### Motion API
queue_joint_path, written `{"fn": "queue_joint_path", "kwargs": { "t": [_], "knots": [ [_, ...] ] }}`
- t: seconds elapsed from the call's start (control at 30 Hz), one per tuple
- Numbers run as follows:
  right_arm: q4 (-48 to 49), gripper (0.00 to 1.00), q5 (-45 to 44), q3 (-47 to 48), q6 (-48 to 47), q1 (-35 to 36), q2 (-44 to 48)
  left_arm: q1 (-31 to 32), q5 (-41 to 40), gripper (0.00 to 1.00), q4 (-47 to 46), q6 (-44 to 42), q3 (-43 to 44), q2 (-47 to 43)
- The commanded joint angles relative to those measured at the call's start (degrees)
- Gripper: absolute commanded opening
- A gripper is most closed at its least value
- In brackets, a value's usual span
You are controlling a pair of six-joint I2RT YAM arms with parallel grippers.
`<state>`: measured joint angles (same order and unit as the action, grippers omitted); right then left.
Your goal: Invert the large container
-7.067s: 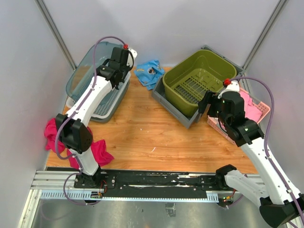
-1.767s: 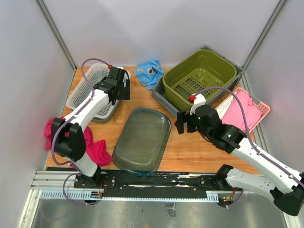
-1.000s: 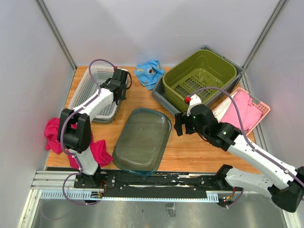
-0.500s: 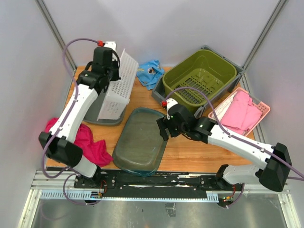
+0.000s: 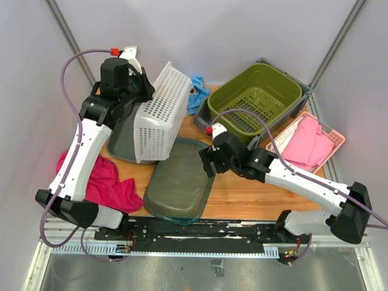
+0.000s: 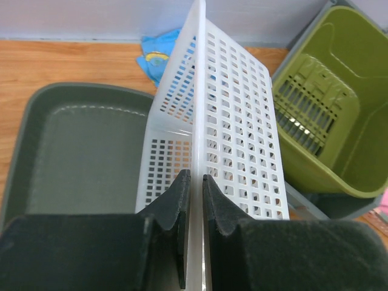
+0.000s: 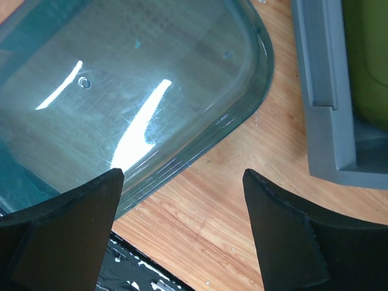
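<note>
My left gripper point(image 5: 138, 91) is shut on the rim of the large white perforated basket point(image 5: 159, 115) and holds it up on its side, tipped to the right above a grey tray point(image 5: 120, 144). In the left wrist view the fingers point(image 6: 182, 200) clamp the thin white rim, and the basket wall point(image 6: 242, 145) runs away from me. My right gripper point(image 5: 205, 162) is open and empty, low over the right edge of a clear blue-grey tub point(image 5: 179, 182) lying on the table. In the right wrist view the gripper point(image 7: 183, 176) hangs over the tub's rim point(image 7: 200, 142) and bare wood.
An olive green basket point(image 5: 254, 100) sits in a grey bin point(image 5: 233, 148) at the back right. A pink tray with pink cloth point(image 5: 312, 142) is at the right, a blue cloth point(image 5: 197, 85) at the back, and a magenta cloth point(image 5: 103, 182) at the front left.
My left gripper has lifted the white basket higher and tipped it further right, baring more of the grey tray. My right gripper has moved down to the clear tub's edge.
</note>
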<state>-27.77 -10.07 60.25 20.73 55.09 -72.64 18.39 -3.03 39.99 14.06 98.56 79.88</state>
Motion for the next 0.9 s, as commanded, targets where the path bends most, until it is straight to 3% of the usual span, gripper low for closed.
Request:
{"fn": "queue_joint_path", "kwargs": {
  "t": [0.0, 0.27, 0.6, 0.87],
  "knots": [
    [-0.34, 0.82, -3.33, -0.80, -0.56, 1.07, 2.90, -0.07, 4.82, 0.00, -5.58, 3.87, -0.61, -2.65],
    [-0.27, 0.83, -4.92, -2.44, 0.45, 1.07, 4.45, -0.12, 10.13, 0.00, -10.74, 9.65, -4.85, -5.08],
    [-0.18, 0.83, -5.52, -2.65, 0.34, 1.07, 5.58, -1.22, 8.44, 0.00, -11.74, 11.16, -6.95, -6.96],
    [-0.18, 0.83, -5.52, -2.68, 0.32, 1.07, 5.51, -8.15, 17.18, 0.00, -16.80, 16.49, -12.98, -8.51]
  ]
}}
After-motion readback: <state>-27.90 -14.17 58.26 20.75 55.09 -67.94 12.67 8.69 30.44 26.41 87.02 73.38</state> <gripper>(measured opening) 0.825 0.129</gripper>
